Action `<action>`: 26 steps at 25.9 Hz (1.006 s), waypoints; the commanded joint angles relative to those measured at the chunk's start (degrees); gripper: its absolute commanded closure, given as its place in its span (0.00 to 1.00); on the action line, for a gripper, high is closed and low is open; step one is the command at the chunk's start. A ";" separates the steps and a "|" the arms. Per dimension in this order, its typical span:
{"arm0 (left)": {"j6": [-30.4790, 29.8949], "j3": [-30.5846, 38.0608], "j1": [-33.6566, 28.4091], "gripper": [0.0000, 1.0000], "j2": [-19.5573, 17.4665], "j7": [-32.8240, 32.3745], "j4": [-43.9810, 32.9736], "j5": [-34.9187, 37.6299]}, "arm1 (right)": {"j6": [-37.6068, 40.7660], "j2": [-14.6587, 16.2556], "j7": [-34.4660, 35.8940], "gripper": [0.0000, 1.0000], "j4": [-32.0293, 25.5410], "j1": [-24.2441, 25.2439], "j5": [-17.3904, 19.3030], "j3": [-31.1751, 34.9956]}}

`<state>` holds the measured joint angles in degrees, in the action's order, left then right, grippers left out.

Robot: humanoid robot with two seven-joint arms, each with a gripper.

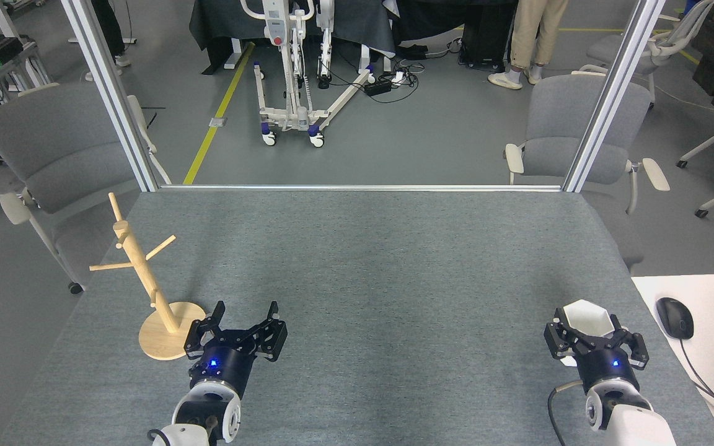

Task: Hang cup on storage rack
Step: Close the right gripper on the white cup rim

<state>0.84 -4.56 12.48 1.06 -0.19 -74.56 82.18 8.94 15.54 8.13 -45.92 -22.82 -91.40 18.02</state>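
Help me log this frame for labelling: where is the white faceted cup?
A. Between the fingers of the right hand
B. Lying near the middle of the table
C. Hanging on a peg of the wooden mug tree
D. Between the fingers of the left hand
A: the white faceted cup sits between the fingers of the right hand, far across the table from the wooden mug tree, whose pegs are bare.

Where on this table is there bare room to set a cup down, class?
Bare: the wide stretch of table between the left gripper and right gripper, back to the far edge. Crowded: the near-left corner by the rack, and the near-right corner with the cup.
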 commanded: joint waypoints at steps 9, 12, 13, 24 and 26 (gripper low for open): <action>-0.23 0.08 -0.17 0.01 -0.10 0.02 0.03 0.00 | -1.55 -0.24 -0.13 0.11 0.39 -0.29 0.00 0.00; -0.23 0.08 -0.26 0.01 -0.19 0.02 0.03 0.00 | -1.03 -0.15 -0.13 0.30 0.39 -0.29 0.17 0.09; -0.23 0.08 -0.17 0.01 -0.19 0.02 0.03 0.00 | -0.94 -0.15 -0.04 0.35 0.39 -0.29 0.17 0.09; -0.23 0.17 -0.17 0.01 -0.19 0.02 0.29 0.00 | -0.85 -0.24 0.58 0.99 0.22 -0.29 -0.53 0.09; -0.32 0.17 -0.17 0.01 -0.19 0.02 0.29 0.00 | -0.76 -0.07 0.58 1.00 -0.40 -0.29 -0.53 0.09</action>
<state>0.60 -4.42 12.29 0.88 -0.19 -74.26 82.18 8.17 15.33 8.70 -45.78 -23.08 -91.86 18.10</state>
